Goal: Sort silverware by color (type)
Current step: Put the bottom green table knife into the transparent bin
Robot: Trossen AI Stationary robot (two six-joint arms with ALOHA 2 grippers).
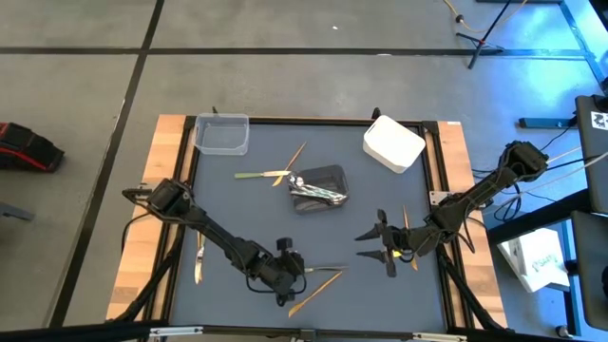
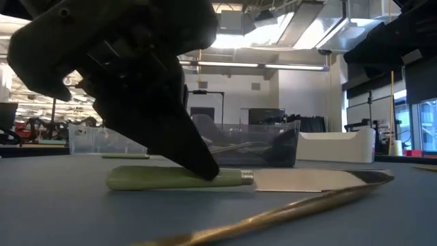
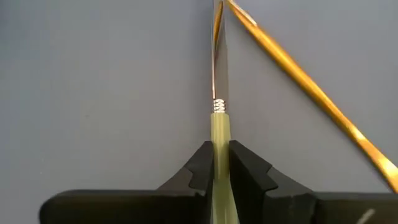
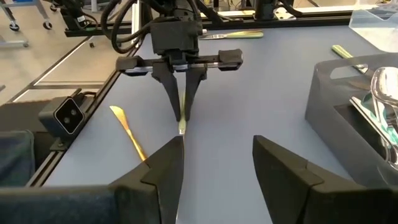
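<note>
My left gripper is near the table's near edge, shut on a knife with a pale green handle and a silver blade. A tan utensil lies just beside it. My right gripper hovers open to the right, with another tan utensil beside it. A green utensil and a tan one lie flat near the table's middle. Several silver and green pieces lie in the dark grey tub. A silver piece lies at the table's left edge. My left gripper pinches the knife's green handle between its two fingers, toward the handle's blade end. The fingers come from above, slanting down, with the handle running out between them. In the low view the knife is turned on edge.
A clear tub stands at the far left and a white tub at the far right, with the dark grey tub between them. Wooden strips border the dark mat on the left and the right. The tan utensil crosses close by the knife's blade.
</note>
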